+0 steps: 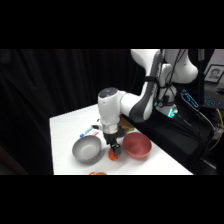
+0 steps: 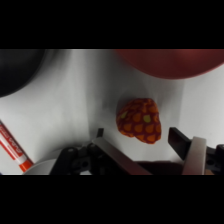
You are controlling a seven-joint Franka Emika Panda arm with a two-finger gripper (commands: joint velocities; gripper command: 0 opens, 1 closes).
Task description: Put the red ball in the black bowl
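Where white table (image 1: 65, 135) carries items: grey bowl (image 1: 87, 149), nothing visible inside; red-pink bowl (image 1: 137, 144), likewise. Grey bowl (image 2: 20, 67) at wrist-view corner, contents unseen. Gripper (image 1: 115, 154) w/ jaws spread either side of red ball (image 2: 139, 120), on tabletop btwn bowls; roundish, bumpy, yellow-spotted. Marker (image 2: 12, 148) nearby.

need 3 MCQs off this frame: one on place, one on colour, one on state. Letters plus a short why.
1. The red ball lies:
A. in the grey bowl
B. on the table between the grey and red-pink bowls
C. in the red-pink bowl

2. The bowl right of the tool in the side view is:
A. red-pink
B. blue
C. yellow

3. The tool's fingers are:
A. shut on the ball
B. open either side of the ball
C. holding a marker

B: the ball sits on bare table beside the grey bowl.
A: its colour shows plainly.
B: the wrist view shows gaps.
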